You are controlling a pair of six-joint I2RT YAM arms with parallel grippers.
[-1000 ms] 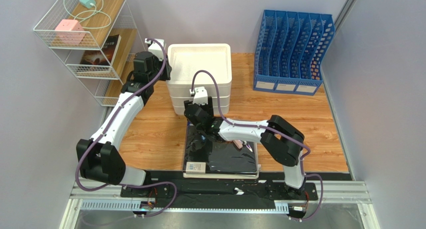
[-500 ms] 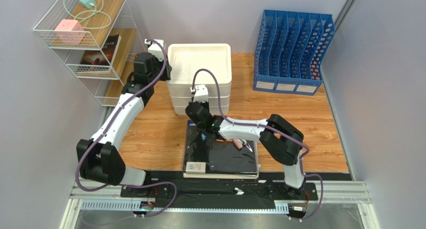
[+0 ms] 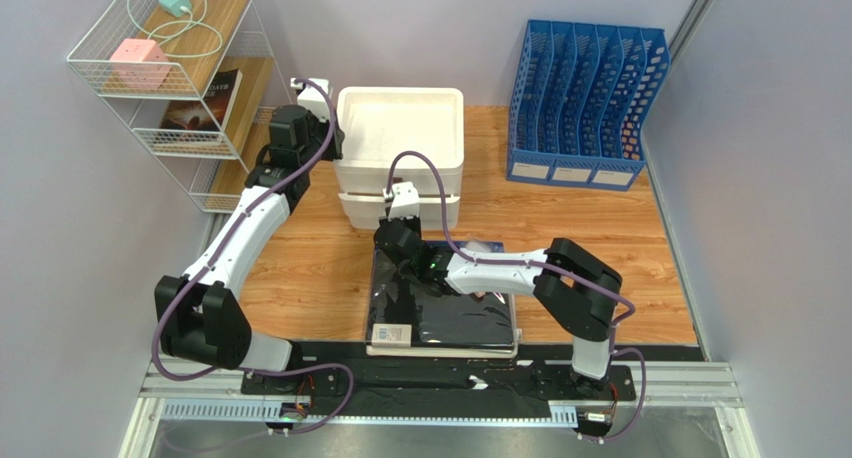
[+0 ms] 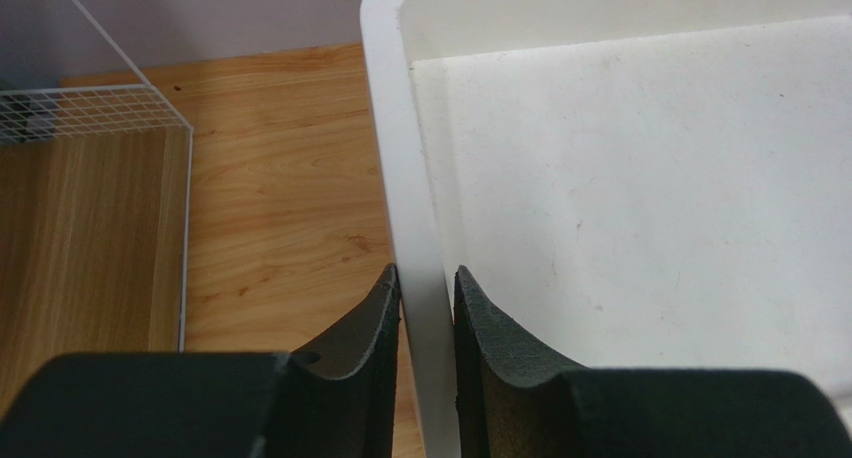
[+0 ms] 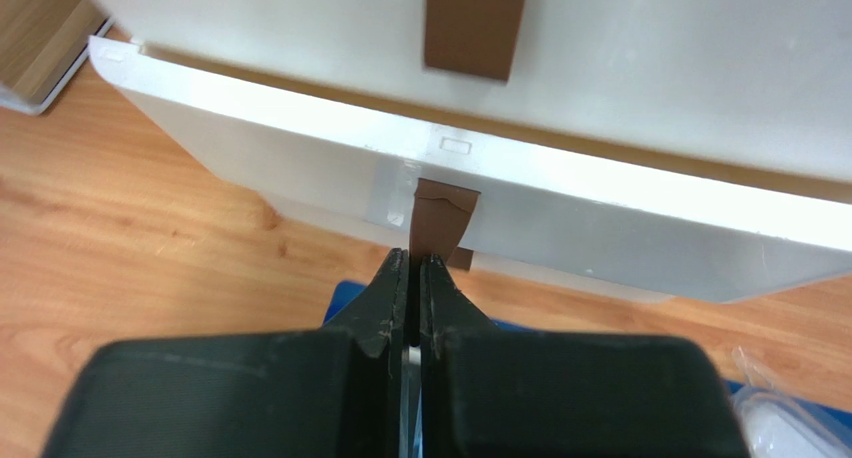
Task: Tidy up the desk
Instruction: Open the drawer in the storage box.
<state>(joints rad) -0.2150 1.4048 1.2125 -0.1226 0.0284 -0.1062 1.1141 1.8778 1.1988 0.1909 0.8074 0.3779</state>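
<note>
We see the left hand clenched on the left rim of the top white tray, with the counter lying below it and to its left. The right hand pinches the brown tab of the middle drawer, low above the counter.

Desk: large rectangular tabletop, light orange-brown wood, visible plank grain running side to side. Flat and level, filling middle of overhead view. Bare wood showing left and right.
</note>
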